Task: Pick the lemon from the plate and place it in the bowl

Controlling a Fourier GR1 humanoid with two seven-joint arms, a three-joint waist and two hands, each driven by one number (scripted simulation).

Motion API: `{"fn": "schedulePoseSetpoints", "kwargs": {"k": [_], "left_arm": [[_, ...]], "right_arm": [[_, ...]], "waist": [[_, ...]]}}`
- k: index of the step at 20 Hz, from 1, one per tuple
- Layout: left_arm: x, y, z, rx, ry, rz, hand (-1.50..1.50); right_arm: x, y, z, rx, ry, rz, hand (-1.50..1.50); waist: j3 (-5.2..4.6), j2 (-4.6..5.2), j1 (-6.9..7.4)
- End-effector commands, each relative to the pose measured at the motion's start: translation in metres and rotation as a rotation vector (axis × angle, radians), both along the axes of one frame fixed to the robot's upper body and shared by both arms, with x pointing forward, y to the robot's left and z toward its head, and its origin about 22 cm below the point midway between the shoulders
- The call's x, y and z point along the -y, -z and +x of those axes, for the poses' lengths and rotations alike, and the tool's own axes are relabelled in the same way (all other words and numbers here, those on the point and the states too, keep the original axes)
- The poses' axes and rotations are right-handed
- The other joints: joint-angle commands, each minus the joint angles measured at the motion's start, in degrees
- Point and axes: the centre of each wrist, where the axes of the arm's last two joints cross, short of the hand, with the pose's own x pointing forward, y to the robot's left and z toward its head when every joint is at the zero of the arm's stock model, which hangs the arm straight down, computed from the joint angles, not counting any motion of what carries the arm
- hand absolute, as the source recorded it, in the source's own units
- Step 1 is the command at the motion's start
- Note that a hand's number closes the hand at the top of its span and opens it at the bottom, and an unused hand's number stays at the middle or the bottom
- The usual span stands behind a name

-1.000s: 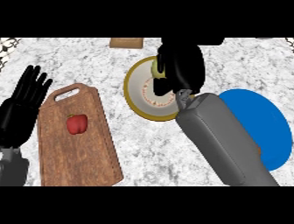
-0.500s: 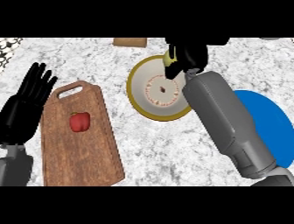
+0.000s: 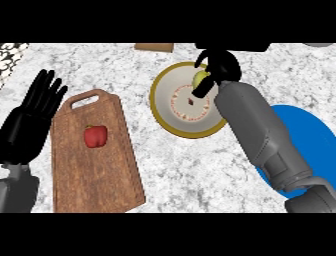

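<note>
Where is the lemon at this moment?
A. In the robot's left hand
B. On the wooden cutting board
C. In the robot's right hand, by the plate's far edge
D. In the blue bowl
C. The lemon shows between the curled fingers of the right hand, at the far edge of the plate. The bowl has no lemon in its visible part.
</note>
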Motion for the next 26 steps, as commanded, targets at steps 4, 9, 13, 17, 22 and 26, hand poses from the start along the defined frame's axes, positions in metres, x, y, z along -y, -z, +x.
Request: {"fn": "schedulePoseSetpoints", "kwargs": {"k": [4,9,13,17,22,26], "left_arm": [[-0.002,0.001,0.004,-0.004,-0.003,-0.010,0.00],[0.004,0.003,-0.001,0.000,-0.017,-0.009,0.00],[0.005,0.007,-0.002,-0.003,-0.028,0.002,0.00],[0.004,-0.002,-0.009,-0.008,-0.037,-0.004,0.00],[-0.006,0.017,-0.008,-0.023,-0.049,-0.016,0.00],[-0.028,0.030,-0.015,-0.044,-0.056,0.001,0.00]], "right_arm": [[0.009,-0.010,0.007,0.161,-0.059,0.288,-1.50],[0.024,-0.016,0.009,0.311,0.057,0.605,-1.50],[0.074,-0.007,0.011,0.349,0.125,0.688,-1.50],[0.113,-0.019,0.015,0.359,0.162,0.686,-1.50],[0.176,0.008,-0.005,0.354,0.228,0.701,-1.50],[0.228,-0.004,-0.020,0.330,0.188,0.712,-1.50]], "waist": [[0.06,-0.05,-0.46],[0.12,-0.17,-0.85],[0.03,-0.62,-1.87],[0.00,-1.15,-2.39],[-0.03,-1.28,-3.28],[-0.08,-1.54,-4.21]]}}
